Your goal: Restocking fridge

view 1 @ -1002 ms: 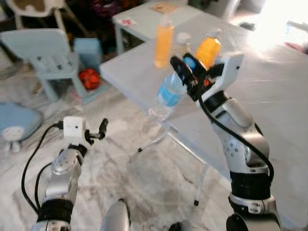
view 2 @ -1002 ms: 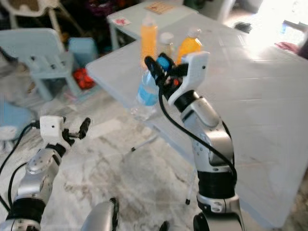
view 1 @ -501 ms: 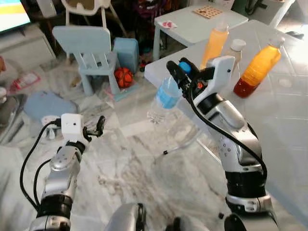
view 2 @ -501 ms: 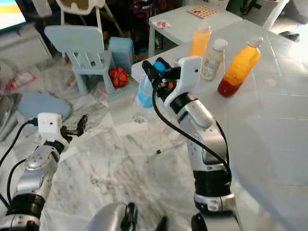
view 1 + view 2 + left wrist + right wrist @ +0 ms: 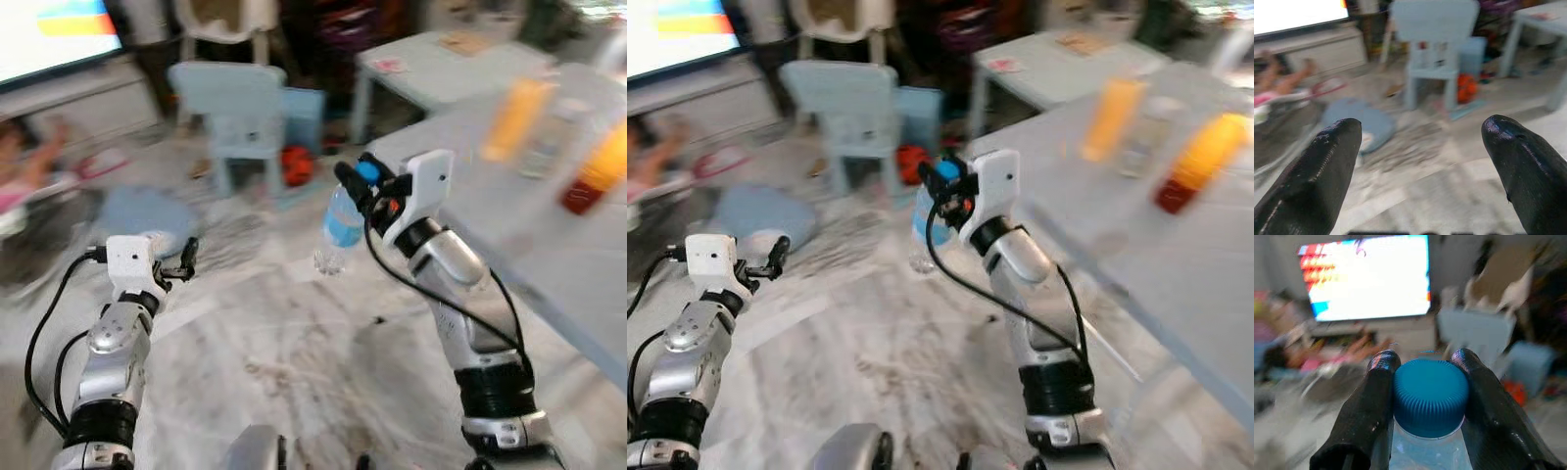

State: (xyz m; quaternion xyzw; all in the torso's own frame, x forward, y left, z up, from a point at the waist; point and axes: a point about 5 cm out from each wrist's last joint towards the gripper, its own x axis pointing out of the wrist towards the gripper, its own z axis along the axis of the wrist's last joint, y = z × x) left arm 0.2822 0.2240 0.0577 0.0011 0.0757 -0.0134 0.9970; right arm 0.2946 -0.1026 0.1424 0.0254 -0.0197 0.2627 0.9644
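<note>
A pale blue child's chair point(image 5: 238, 108) stands far across the marble floor point(image 5: 284, 362), a lit screen point(image 5: 54, 34) at far left, an orange ball point(image 5: 297, 164) beside the chair.

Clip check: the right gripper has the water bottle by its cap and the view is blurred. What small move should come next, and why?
Probably keep carrying it, grip closed and arm steady. The right gripper pinches the water bottle only at its blue cap, so the bottle hangs over the floor. No fridge is visible yet, and the left gripper is open and empty.

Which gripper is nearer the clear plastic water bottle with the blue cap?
Right. The right gripper grips the clear plastic water bottle at its cap; the left gripper is apart, open.
</note>
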